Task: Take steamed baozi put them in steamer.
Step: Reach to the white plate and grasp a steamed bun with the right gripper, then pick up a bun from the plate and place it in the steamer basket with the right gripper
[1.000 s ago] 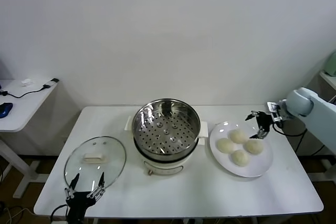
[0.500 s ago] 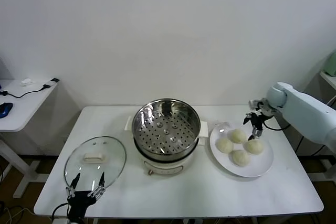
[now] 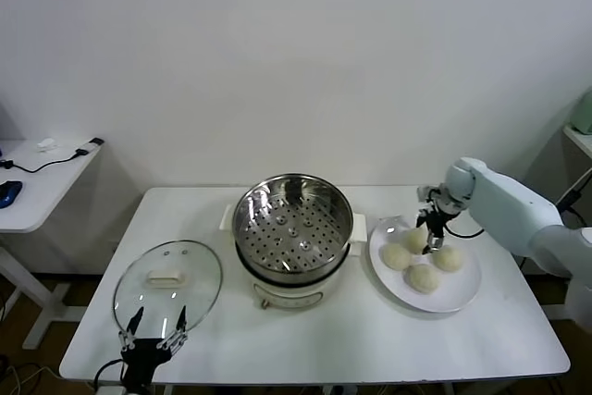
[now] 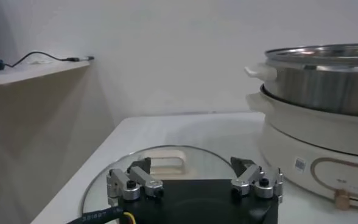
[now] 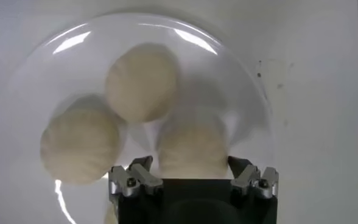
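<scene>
A white table is seen from the head view, with the steamer placed near its middle; the shiny steel pot is uncovered and its perforated tray is exposed with nothing lying on it. To the robot's right of the steamer, a flat white plate is set just beside it, and the four steamed baozi are clustered on that plate, touching or nearly touching one another. The right gripper is held over the rear part of the plate, pointed downward above the buns, with the white arm reaching in from the right edge. In the right wrist view the right gripper is shown with its fingers spread apart, one fingertip on either side of the nearest bun, which is not yet pinched; two further buns are seen beyond it on the plate. On the robot's left of the steamer, a round glass lid with a white handle is laid flat on the table. The left gripper is parked at the near edge of the table, just in front of the lid, with its fingers released and nothing held; in the left wrist view the left gripper is shown low over the lid, with the steamer standing beside it.
</scene>
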Tool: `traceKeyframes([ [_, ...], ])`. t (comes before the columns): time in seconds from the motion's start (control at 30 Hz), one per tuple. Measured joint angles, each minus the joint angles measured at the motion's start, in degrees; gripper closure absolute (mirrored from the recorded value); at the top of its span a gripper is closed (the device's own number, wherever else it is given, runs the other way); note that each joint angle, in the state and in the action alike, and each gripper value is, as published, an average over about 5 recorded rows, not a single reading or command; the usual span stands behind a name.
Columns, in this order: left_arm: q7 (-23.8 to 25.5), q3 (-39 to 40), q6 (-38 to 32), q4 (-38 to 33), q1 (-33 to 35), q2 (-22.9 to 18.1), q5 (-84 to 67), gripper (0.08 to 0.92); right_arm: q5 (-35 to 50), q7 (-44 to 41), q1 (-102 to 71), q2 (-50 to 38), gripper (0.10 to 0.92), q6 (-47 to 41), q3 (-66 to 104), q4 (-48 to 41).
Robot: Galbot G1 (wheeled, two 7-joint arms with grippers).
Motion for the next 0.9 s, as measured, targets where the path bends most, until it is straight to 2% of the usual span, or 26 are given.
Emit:
traceKeyframes([
  [0.17,-0.09,0.04,-0.07,-0.07,0.16,-0.21,0.37,0.177,-0.68,0.02,0.36,0.12,0.424,0.09,0.17,-0.29],
  [0.27,-0.14,0.08,-0.15,-0.13,0.23,-0.29,0.53,0.177,-0.55,-0.18,1.17,-0.26,0.459,0.13,-0.05,0.48],
  [0.53,-0.21,0.29,-0.36,-0.47,0.15,-0.35,0.98,0.177,2.60,-1.63,9.81,-2.07,0.465,1.43,-4.96,7.87],
  [0.9,-0.24,1.42,-0.47,-0.85,0.21,-0.55,1.87,0.177,11.08,-4.10,31.67,1.52,0.465,8.54,-17.68,27.54],
])
